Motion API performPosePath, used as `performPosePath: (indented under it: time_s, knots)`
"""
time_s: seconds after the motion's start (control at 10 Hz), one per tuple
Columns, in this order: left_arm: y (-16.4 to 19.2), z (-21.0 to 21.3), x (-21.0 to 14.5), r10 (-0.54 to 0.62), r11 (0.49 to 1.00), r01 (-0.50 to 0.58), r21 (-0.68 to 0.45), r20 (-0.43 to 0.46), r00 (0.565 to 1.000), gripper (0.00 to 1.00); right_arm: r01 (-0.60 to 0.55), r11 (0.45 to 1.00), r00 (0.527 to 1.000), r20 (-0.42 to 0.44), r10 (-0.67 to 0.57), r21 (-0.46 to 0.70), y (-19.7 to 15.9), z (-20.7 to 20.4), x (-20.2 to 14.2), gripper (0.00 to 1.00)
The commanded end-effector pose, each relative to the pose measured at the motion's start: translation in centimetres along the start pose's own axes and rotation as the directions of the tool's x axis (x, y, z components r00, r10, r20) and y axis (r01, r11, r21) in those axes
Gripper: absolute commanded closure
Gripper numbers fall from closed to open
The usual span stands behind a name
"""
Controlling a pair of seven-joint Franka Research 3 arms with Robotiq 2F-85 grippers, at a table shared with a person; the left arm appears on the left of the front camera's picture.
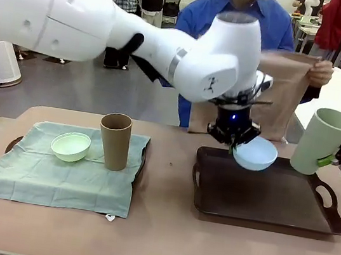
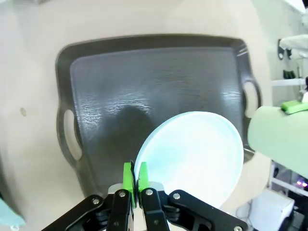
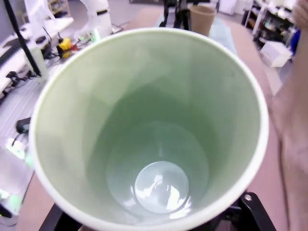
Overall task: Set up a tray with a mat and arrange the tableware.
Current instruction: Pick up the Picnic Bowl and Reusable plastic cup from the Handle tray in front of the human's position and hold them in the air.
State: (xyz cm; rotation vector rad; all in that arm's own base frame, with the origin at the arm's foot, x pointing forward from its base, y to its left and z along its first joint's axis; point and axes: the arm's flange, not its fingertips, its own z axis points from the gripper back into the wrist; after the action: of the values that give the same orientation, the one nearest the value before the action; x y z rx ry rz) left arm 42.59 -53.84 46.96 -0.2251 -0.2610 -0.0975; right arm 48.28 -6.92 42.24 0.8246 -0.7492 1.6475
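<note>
Light blue bowl [image 1: 255,153] rim pinched in L jaws above tray [image 1: 269,200]; R jaws clamp pale green cup [image 1: 321,142].

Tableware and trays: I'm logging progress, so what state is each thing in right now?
Light blue bowl: pinched at its rim by the left claw, held tilted over the dark tray.
Pale green cup: gripped by the right claw, lifted, tilted, empty.
Dark tray: bare, no mat.
Brown cup: upright on the green cloth.
Mint bowl: upright, empty, on the cloth.
Tan mat: held up by the person.
</note>
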Motion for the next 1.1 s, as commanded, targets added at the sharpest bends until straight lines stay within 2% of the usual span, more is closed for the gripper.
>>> performPosePath:
  time_s: [0.0,0.2,0.4,0.5,1.0]
  knots:
    - [-1.9,4.2,-0.6,-0.018,1.0,0.017,0.015,0.074,0.997,1.0,-0.027,0.999,0.999,-0.046,0.026,-0.018,2.8,0.5,2.9,1.0]
    - [-3.4,8.5,-1.2,-0.039,0.999,0.037,0.019,0.143,0.989,1.0,-0.049,0.998,0.996,-0.08,0.046,-0.03,4.7,1.4,5.7,1.0]
    - [-3.1,10.8,-1.7,-0.012,1.0,0.008,0.025,0.187,0.982,1.0,-0.077,0.995,0.993,-0.092,0.072,-0.056,5.8,2.0,7.9,1.0]
    - [-3.4,9.9,-1.1,-0.049,0.999,0.05,-0.009,0.14,0.989,1.0,-0.079,0.996,0.994,-0.074,0.076,-0.037,4.4,2.5,6.3,1.0]
    - [-3.4,9.9,-1.1,-0.049,0.999,0.05,-0.009,0.14,0.989,1.0,-0.079,0.996,0.994,-0.074,0.076,-0.037,4.4,2.5,6.3,1.0]
